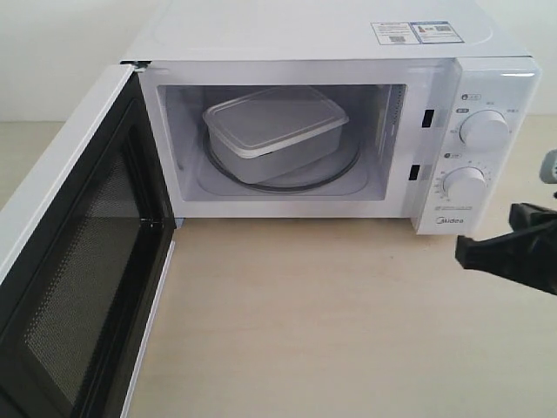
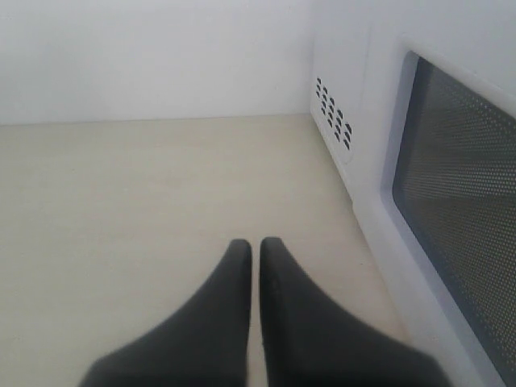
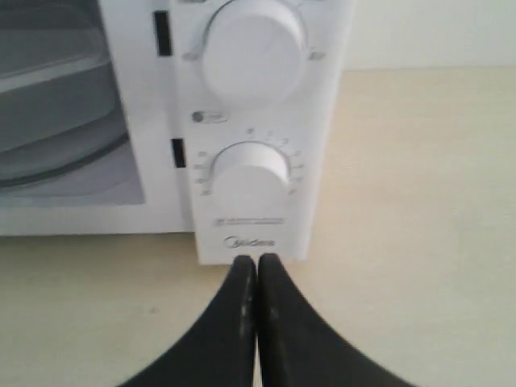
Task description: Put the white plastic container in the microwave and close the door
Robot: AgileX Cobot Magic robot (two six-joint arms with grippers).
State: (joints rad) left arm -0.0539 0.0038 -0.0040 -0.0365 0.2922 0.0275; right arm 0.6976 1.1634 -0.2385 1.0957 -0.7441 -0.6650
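Observation:
The white plastic container sits lidded on the glass turntable inside the microwave. The door stands swung wide open toward the near left, its mesh window facing inward. My right gripper is shut and empty, low in front of the dial panel at the microwave's right; in the right wrist view its tips point at the Midea logo. My left gripper is shut and empty, hovering over the table beside the door's outer face; it is out of the exterior view.
The pale wooden table stretches in front of the microwave. A white wall stands behind. Vent holes mark the microwave's left side. Two round dials sit on the right panel.

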